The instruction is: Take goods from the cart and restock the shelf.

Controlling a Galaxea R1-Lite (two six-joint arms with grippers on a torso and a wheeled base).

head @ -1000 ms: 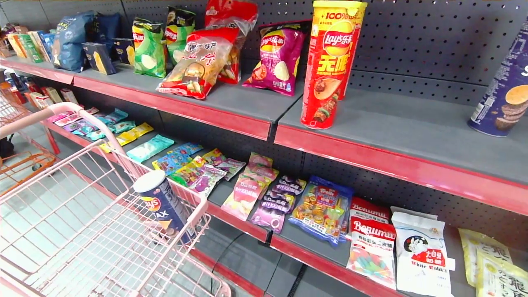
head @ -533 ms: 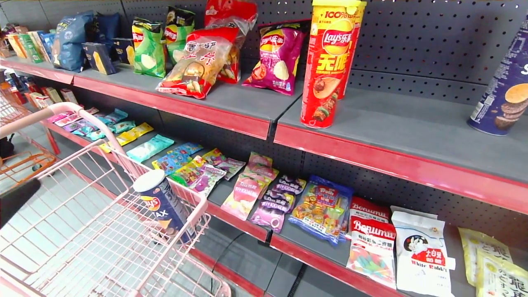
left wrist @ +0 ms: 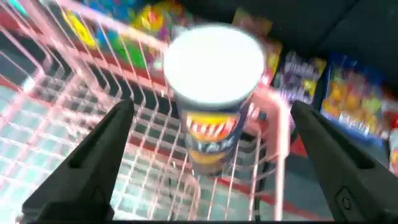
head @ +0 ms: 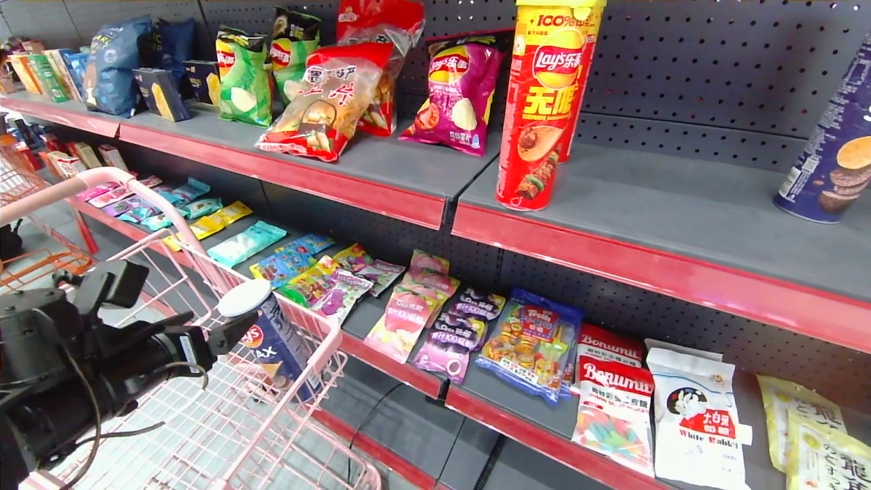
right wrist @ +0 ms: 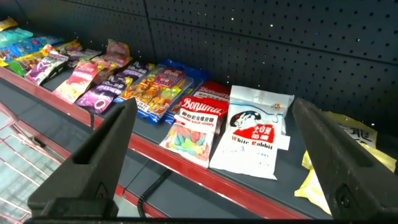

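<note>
In the head view you see the pink wire cart (head: 320, 371) beside the shelf (head: 633, 204), and the one item in it is a can of chips (head: 272, 337), standing a little tilted in the cart corner nearest the shelf. The can is dark blue with a flat white lid and a yellow and red mark on its side. Your left pincer (head: 221, 321) hangs over the cart basket just beside the can, near its lid. On the upper shelf board stand a tall red can (head: 544, 102) and, at the far right edge, a dark blue can (head: 830, 150), with chip bags (head: 320, 102) off to the left; the lower board carries rows of flat candy bags (head: 531, 344). A second ago no arm showed over the cart, and half a second ago only a dark part showed at the edge; the left arm has come in since, while the can has kept its place. In the left wrist view the left pincer (left wrist: 212, 107) is spread wide with one finger on each side of the can (left wrist: 214, 81), clear of it and holding nothing, the cart (left wrist: 74, 93) wires below. In the right wrist view the right pincer (right wrist: 212, 102) is also spread wide and empty, in front of the candy bags (right wrist: 186, 134) on the lower shelf (right wrist: 205, 186).
</note>
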